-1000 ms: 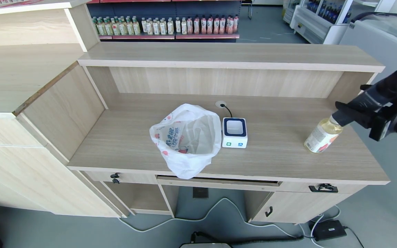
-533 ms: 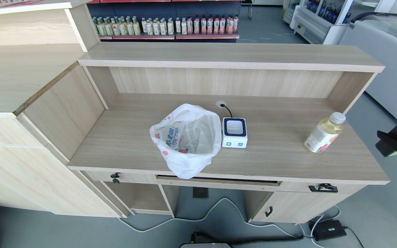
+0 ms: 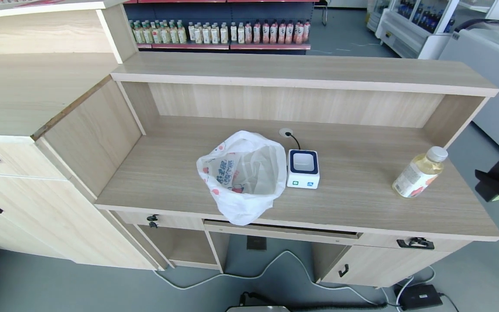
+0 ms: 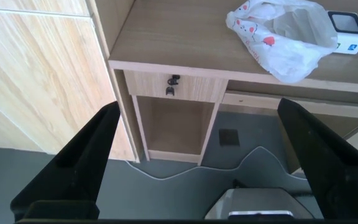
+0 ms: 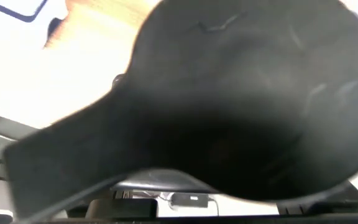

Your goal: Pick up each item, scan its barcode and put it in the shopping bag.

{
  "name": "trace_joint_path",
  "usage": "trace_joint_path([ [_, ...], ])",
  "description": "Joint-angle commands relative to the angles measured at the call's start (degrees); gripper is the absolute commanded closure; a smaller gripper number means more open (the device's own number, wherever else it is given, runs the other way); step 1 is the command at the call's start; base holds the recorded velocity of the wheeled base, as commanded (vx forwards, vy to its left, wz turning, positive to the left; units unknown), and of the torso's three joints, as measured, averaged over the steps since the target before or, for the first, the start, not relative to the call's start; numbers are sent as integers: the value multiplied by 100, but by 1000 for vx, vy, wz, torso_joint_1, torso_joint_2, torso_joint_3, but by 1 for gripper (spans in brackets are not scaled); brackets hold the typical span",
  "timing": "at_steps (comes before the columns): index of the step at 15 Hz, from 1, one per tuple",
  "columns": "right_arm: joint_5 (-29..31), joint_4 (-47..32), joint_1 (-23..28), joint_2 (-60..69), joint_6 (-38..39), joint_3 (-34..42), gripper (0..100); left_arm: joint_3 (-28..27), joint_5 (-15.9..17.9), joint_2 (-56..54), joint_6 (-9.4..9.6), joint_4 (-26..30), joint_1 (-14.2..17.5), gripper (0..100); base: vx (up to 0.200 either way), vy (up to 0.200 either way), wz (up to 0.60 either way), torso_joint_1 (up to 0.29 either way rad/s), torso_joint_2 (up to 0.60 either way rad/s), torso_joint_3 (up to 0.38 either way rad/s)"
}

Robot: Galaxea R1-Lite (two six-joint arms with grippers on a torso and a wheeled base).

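Observation:
A clear bottle with yellowish drink, a white cap and a printed label stands upright near the counter's right end. The white shopping bag with red print sits open at the middle, and the white scanner with its dark-framed window is just right of it. My right gripper hangs off the counter's right side, apart from the bottle. My left gripper is open and empty, raised in front of the counter's left end. Bag and scanner also appear in the left wrist view.
The wooden counter has a raised back shelf and side walls. A cable runs from the scanner to a hole in the top. Drawers and an open cubby lie below. Cables cross the floor.
My right gripper has drawn back from the bottle's cap to beyond the counter's right side. The bottle stays standing. The head camera has shifted slightly.

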State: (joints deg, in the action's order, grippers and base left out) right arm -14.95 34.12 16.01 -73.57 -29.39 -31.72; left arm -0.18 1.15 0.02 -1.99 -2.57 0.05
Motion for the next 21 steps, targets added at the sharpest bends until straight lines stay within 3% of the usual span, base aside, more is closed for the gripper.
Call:
trace_joint_path([
  [1,229,-2,-344,-246,39,-238,100,1,0,-2,-3,2,4,0,0,0,600,2,-2,-2],
  [5,888,-151,-757,-931,672,-1223,100,1,0,-2,-3,2,4,0,0,0,450,2,4,2],
  [8,1002,-1479,-687,-1494,1436,-2014,100,1,0,-2,-3,2,4,0,0,0,0,0,0,0],
  [10,2233,-1988,-1284,-1722,2570,-2427,100,1,0,-2,-3,2,4,0,0,0,0,0,0,0],
  [11,2558,-2199,-1548,-1907,3124,-2682,100,1,0,-2,-3,2,4,0,0,0,0,0,0,0],
  [16,3050,-2454,-2102,-2733,3458,-3473,100,1,0,-2,-3,2,4,0,0,0,0,0,0,0],
  [21,3068,-2612,-2198,-3243,3915,-3560,100,1,0,-2,-3,2,4,0,0,0,0,0,0,0],
])
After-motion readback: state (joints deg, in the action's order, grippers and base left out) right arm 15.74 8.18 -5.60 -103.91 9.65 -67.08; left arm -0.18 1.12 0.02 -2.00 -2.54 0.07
